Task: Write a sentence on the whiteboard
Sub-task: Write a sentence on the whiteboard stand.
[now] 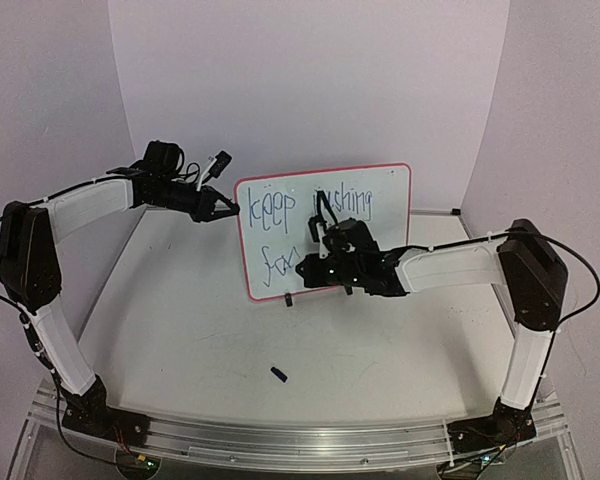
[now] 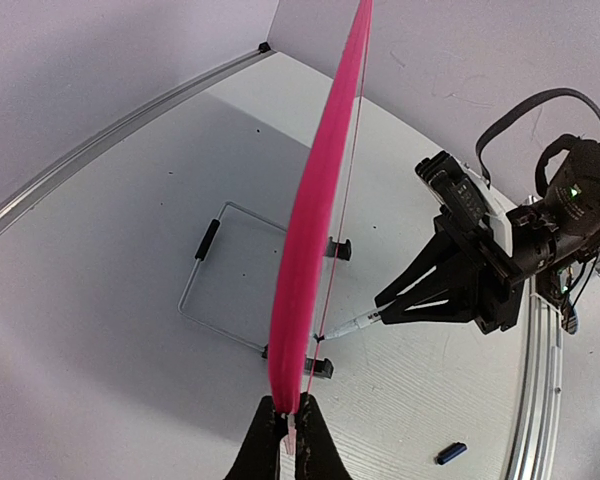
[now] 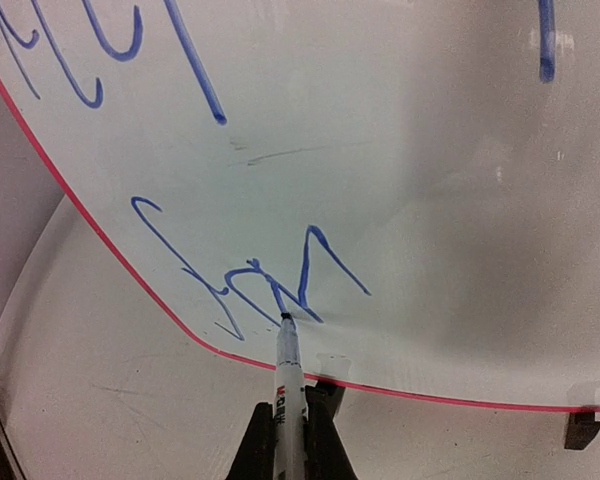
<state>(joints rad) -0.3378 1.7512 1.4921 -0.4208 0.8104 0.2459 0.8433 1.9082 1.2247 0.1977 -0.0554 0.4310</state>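
Observation:
The whiteboard (image 1: 385,195) stands upright at the middle back and bears the sentence (image 1: 270,207) in blue: "keep" and "pushing" above, "for" below. My left gripper (image 1: 230,208) is shut on the board's left rim, which shows edge-on and pink in the left wrist view (image 2: 315,200), pinched by the gripper (image 2: 292,432). My right gripper (image 1: 305,268) is shut on a white marker (image 3: 288,385). The marker's tip touches the board (image 3: 450,250) at the lower-line lettering (image 3: 250,285). The right arm hides part of the board's lower middle in the top view.
A dark marker cap (image 1: 278,373) lies on the table in front of the board and shows in the left wrist view (image 2: 450,453). A wire stand (image 2: 215,290) sits behind the board. Black clip feet (image 3: 580,428) hold its bottom rim. Enclosure walls stand close behind and at the sides.

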